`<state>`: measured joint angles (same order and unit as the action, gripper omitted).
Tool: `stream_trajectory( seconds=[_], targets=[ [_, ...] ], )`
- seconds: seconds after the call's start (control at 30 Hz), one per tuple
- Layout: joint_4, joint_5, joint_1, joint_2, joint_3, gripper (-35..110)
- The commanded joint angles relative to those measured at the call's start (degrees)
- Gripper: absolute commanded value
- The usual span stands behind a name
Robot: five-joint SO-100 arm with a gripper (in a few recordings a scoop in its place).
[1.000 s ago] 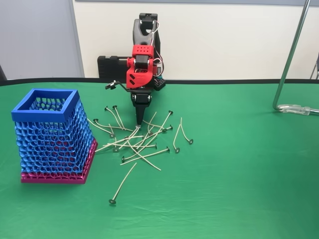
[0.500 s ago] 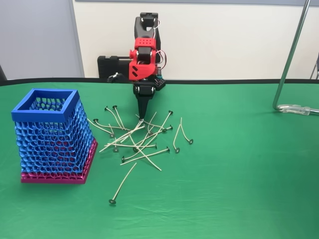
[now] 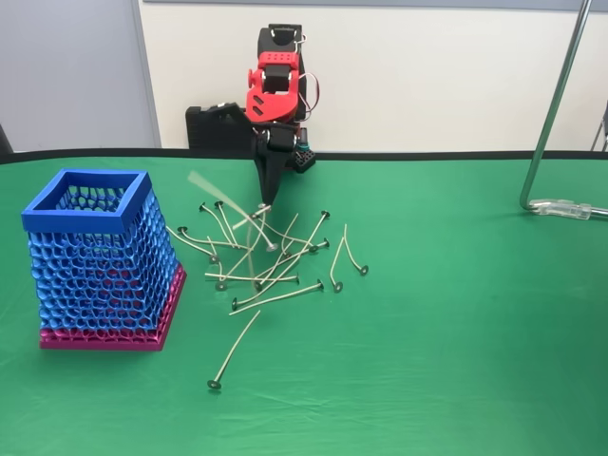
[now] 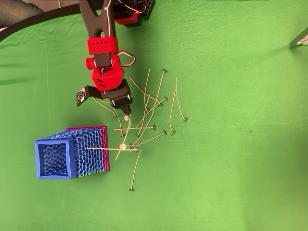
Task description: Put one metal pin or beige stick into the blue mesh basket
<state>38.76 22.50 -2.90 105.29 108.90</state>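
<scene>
One beige stick (image 3: pixel 228 201) hangs pinched in the closed gripper (image 3: pixel 263 206) over the pile; it should lift clear before swinging to the blue mesh basket (image 3: pixel 87 201) near the table's left edge in the fixed view.

Arm (image 3: pixel 271 85): red printed shells over black servo blocks, black links. Red block on the wrist has a grid of small holes on top in the overhead view. Thin red/white wires loop beside the wrist. Gripper (image 4: pixel 126 115): black, 2 tapered fingers. Small black board clipped at its side.
</scene>
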Motion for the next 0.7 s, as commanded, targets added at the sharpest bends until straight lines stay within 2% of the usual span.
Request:
stream_trajectory(
  seconds=[0.0,0.43,0.67],
  targets=[
    [-2.9,1.5,0.3,3.0,-1.8,1],
    [-19.2,5.4,-2.2,4.2,0.4,1],
    [-18.2,1.7,-5.6,1.6,-7.4,0]
  ],
)
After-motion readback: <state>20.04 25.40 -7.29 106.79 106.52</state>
